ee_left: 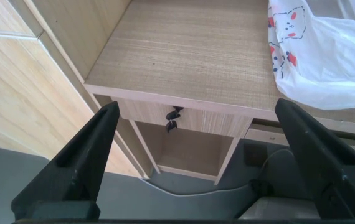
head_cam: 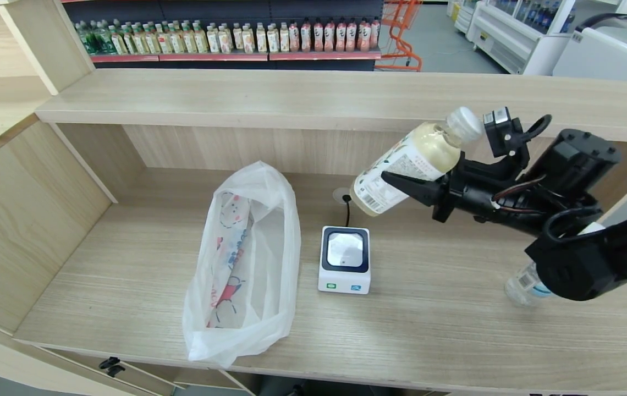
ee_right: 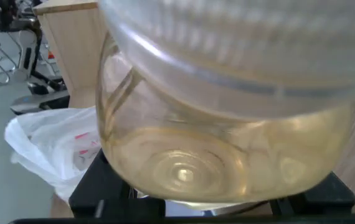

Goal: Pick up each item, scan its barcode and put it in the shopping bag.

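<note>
My right gripper [head_cam: 410, 184] is shut on a pale yellow drink bottle [head_cam: 408, 162] with a white cap, held tilted in the air, its barcode end low and above and to the right of the scanner [head_cam: 345, 258]. The bottle's cap looms close in the right wrist view. A white plastic shopping bag [head_cam: 247, 258] lies open on the counter left of the scanner, with a cartoon print on it. A clear water bottle [head_cam: 522, 283] stands at the counter's right, partly hidden by my right arm. My left gripper [ee_left: 202, 162] is open, hanging off the counter's front left corner near the bag [ee_left: 327, 56].
The scanner's cable runs to a grommet [head_cam: 342, 195] at the back of the wooden counter [head_cam: 429, 330]. A raised shelf [head_cam: 291, 99] and side walls enclose it. A drawer with keys [ee_left: 174, 118] sits below the front edge.
</note>
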You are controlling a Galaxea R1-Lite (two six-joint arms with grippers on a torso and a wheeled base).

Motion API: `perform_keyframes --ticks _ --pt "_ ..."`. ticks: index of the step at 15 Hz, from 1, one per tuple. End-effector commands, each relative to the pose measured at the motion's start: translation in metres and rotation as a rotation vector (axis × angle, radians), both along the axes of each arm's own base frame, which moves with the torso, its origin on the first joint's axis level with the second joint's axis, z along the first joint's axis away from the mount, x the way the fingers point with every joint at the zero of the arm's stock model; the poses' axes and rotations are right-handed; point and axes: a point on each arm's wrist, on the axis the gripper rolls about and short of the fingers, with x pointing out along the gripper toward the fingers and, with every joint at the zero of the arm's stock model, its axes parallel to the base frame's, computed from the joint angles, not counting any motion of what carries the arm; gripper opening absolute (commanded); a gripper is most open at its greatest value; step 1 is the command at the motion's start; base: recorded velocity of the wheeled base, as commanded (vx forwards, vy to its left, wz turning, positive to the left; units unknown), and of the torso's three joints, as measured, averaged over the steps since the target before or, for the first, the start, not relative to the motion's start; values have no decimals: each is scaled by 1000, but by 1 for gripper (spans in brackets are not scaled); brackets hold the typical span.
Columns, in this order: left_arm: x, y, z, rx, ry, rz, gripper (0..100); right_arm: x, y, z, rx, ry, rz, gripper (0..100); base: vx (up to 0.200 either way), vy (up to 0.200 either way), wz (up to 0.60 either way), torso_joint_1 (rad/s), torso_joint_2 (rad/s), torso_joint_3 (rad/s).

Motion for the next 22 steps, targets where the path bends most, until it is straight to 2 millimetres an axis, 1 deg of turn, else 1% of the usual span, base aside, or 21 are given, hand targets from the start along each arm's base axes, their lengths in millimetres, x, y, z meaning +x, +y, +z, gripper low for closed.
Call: perform_keyframes --ticks 1,2,4,6,7,9,12,14,16,19,22 --pt "0 0 0 0 0 1 100 -37 -15 23 36 108 -95 0 0 0 0 0 0 0" --pt "0 0 0 0 0 1 100 -43 -16 23 55 192 -133 0 0 0 0 0 0 0" --pt "0 0 0 0 0 1 100 -52 -11 19 57 271 -179 0 0 0 0 0 0 0" --pt "0 0 0 0 0 1 100 -55 -10 17 55 281 -184 0 0 0 0 0 0 0" --pt "0 0 0 0 0 1 100 -61 -9 15 50 288 -175 0 0 0 0 0 0 0" --pt "0 0 0 0 0 1 100 -67 -12 8 33 323 -186 0 0 0 0 0 0 0" --pt "0 0 0 0 0 1 100 -70 -13 6 22 346 -190 0 0 0 0 0 0 0" --pt "0 0 0 0 0 1 100 -71 -13 5 22 355 -188 0 0 200 0 5 0 2" --pt "0 0 0 0 0 1 100 -73 -13 7 73 430 -173 0 0 200 0 -5 0 5" --pt "0 0 0 0 0 1 100 -73 -13 7 66 503 -171 0 0 200 0 7 9 1" --pt "0 0 0 1 0 1 100 -78 -2 16 91 587 -121 0 0 200 0 -4 4 6"
